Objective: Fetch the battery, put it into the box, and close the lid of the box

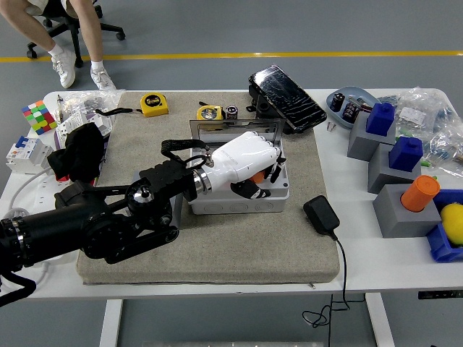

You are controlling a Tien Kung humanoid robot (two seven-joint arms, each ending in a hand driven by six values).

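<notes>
One robot arm, the left (pixel 108 220), reached in from the lower left across a grey mat (pixel 217 246) on the white table (pixel 362 253). Its white hand (pixel 242 160) hovered over an open white box (pixel 242 199) at the middle of the mat, fingers (pixel 253 189) curled down into the box around something orange (pixel 258 176), seemingly the battery, though most of it was hidden by the hand. The box's clear lid (pixel 231 130) stood raised at the far side, just behind the hand. Beyond the lid lay a small yellow tape measure (pixel 209 113) with a dark round battery (pixel 231 112) beside it, and a second yellow tape measure (pixel 153 105) further left. A black case (pixel 286 88) sat at the mat's far right corner. A black power adapter (pixel 321 215) rested near the box's right side. Grey blocks holding blue and orange shapes (pixel 394 163) filled the table's right end. A person's legs (pixel 69 43) and an office chair (pixel 54 25) showed at the top left
</notes>
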